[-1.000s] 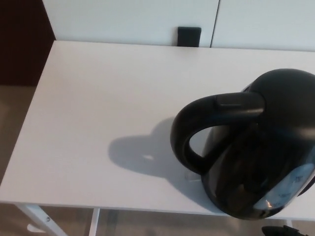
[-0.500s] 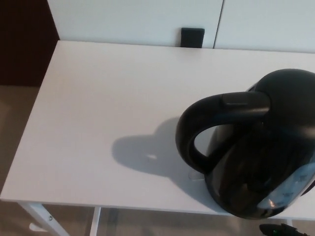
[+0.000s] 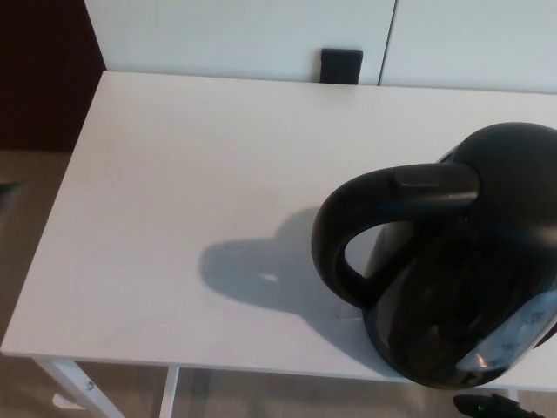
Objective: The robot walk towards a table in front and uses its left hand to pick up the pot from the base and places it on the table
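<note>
A faint grey sliver (image 3: 9,193), not there half a second ago, is showing at the left edge, too blurred to identify. The flat white rectangular table (image 3: 157,174) is lying almost exactly where it was then. A dark shadow (image 3: 252,274) is falling leftward from the glossy black rounded pot (image 3: 470,305), which is standing on the table's right front part, its curved handle (image 3: 348,226) pointing left. Neither robot hand is clearly showing, so I cannot tell how open either one is. Nothing is holding the pot.
</note>
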`<state>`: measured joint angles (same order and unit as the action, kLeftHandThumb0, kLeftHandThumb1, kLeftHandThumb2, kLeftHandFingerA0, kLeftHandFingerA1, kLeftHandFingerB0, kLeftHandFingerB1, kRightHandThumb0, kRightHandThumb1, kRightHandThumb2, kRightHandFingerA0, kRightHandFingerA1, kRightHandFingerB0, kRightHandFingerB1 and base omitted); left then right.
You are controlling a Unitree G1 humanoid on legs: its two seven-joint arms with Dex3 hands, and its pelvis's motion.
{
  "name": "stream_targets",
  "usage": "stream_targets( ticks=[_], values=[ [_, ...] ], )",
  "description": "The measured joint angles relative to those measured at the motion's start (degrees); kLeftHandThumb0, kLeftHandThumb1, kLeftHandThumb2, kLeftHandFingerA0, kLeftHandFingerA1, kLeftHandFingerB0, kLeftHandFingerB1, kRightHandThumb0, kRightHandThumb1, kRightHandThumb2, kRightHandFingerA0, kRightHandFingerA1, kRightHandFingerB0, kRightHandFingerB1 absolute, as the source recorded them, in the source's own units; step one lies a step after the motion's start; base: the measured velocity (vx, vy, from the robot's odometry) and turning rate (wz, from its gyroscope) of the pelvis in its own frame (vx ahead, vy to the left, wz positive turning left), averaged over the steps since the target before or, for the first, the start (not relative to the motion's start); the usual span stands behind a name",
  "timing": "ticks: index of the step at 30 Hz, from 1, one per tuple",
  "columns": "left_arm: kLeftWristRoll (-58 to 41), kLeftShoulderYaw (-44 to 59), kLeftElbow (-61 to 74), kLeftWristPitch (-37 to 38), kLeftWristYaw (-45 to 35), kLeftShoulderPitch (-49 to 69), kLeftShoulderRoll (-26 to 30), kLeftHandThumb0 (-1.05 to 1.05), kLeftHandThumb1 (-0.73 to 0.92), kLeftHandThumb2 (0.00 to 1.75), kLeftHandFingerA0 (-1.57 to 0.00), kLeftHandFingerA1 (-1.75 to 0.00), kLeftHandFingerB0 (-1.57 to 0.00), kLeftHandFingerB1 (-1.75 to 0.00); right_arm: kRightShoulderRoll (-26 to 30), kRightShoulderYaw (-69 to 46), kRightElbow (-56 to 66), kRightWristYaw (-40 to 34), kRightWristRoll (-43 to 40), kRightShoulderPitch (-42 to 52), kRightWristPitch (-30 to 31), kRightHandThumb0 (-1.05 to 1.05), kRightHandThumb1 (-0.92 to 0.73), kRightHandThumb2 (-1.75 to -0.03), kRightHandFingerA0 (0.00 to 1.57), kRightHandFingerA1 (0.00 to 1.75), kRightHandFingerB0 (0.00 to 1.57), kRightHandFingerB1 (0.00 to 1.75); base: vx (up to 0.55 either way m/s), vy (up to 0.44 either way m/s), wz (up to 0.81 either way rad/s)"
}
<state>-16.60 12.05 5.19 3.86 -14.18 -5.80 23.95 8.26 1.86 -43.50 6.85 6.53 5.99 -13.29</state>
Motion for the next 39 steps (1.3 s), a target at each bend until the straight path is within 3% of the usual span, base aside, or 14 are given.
stream_targets(
  ticks=[6,7,13,18,19,21,22,23,24,27,28,30,39],
  values=[
    [3.0,-14.25,7.14,-4.35,-0.05,-7.62,-5.14,-0.29,0.22,0.81,0.0,-0.49,0.0,-0.48,0.01,0.37,1.07,-0.07,0.33,-0.08,0.08,-0.13,-0.55,-0.56,0.62,0.45,0.42,0.39,0.0,0.0,0.0],
    [3.25,-15.3,7.5,-4.75,-0.04,-8.14,-5.55,-0.6,0.39,0.69,-0.09,-0.36,-0.07,-0.26,0.01,0.4,1.17,-0.08,0.36,-0.09,0.09,-0.12,-0.55,-0.56,0.62,0.45,0.43,0.39,0.0,0.0,0.0],
    [7.36,-28.42,10.55,-10.46,0.01,-14.89,-9.96,-0.58,0.39,0.75,-0.05,-0.4,-0.02,-0.24,0.03,1.29,1.92,-0.21,0.8,-0.11,0.34,-0.12,-0.54,-0.55,0.63,0.45,0.44,0.39,0.0,0.0,0.0],
    [9.93,-35.01,11.5,-14.76,0.15,-18.02,-11.9,-0.56,0.36,0.72,-0.07,-0.32,-0.06,-0.22,0.03,1.85,2.15,-0.35,1.14,0.05,0.44,-0.11,-0.55,-0.56,0.63,0.46,0.45,0.4,0.0,0.0,0.0],
    [10.24,-35.85,11.6,-15.47,0.16,-18.29,-12.14,-0.58,0.43,0.54,-0.15,-0.36,-0.06,-0.23,0.03,1.92,2.15,-0.36,1.18,0.05,0.44,-0.11,-0.55,-0.56,0.6,0.45,0.45,0.4,0.0,0.0,0.0],
    [11.25,-37.87,11.85,-17.35,0.16,-18.83,-12.65,-0.58,0.43,0.54,-0.15,-0.36,-0.06,-0.23,0.03,2.08,2.17,-0.43,1.32,0.07,0.47,-0.11,-0.55,-0.56,0.6,0.45,0.45,0.4,0.0,0.0,0.0],
    [11.71,-38.83,11.93,-18.29,0.15,-19.05,-12.81,-0.62,0.36,0.64,-0.08,-0.27,-0.08,-0.18,0.03,2.16,2.19,-0.47,1.38,0.08,0.49,-0.11,-0.55,-0.56,0.6,0.45,0.44,0.41,0.0,0.0,0.0],
    [12.07,-39.53,12.0,-19.08,0.16,-19.2,-12.91,-0.62,0.36,0.64,-0.08,-0.27,-0.08,-0.18,0.04,2.22,2.21,-0.51,1.45,0.09,0.5,-0.11,-0.55,-0.56,0.6,0.45,0.44,0.41,0.0,0.0,0.0],
    [12.38,-40.16,12.04,-19.74,0.15,-19.35,-12.96,-0.56,0.37,0.76,-0.03,-0.28,-0.09,-0.22,0.03,2.28,2.22,-0.54,1.54,0.09,0.51,-0.1,-0.55,-0.56,0.61,0.45,0.44,0.4,0.0,0.0,0.0],
    [13.87,-41.66,12.56,-22.07,0.18,-20.57,-13.0,-0.56,0.37,0.76,-0.03,-0.28,-0.09,-0.22,0.03,2.47,2.37,-0.64,1.82,0.08,0.55,-0.1,-0.55,-0.56,0.61,0.45,0.44,0.4,0.0,0.0,0.0],
    [14.55,-42.2,12.84,-23.27,0.19,-21.11,-13.01,-0.61,0.42,0.77,-0.08,-0.2,-0.09,-0.15,0.03,2.54,2.56,-0.7,1.97,0.05,0.56,-0.12,-0.55,-0.55,0.61,0.45,0.44,0.4,0.0,0.0,0.0],
    [15.35,-42.74,13.54,-24.53,0.19,-21.43,-12.88,-0.57,0.36,0.78,-0.02,-0.26,-0.06,-0.23,0.04,2.72,2.89,-0.82,2.18,0.05,0.65,-0.12,-0.53,-0.55,0.63,0.45,0.45,0.4,0.0,0.0,0.0],
    [19.64,-44.2,15.82,-29.5,0.26,-21.39,-12.71,-0.6,0.41,0.77,-0.08,-0.21,-0.09,-0.18,0.36,3.88,3.66,-1.68,3.24,-0.49,1.6,-0.12,-0.53,-0.55,0.63,0.45,0.44,0.4,0.0,0.0,0.0]
  ],
)
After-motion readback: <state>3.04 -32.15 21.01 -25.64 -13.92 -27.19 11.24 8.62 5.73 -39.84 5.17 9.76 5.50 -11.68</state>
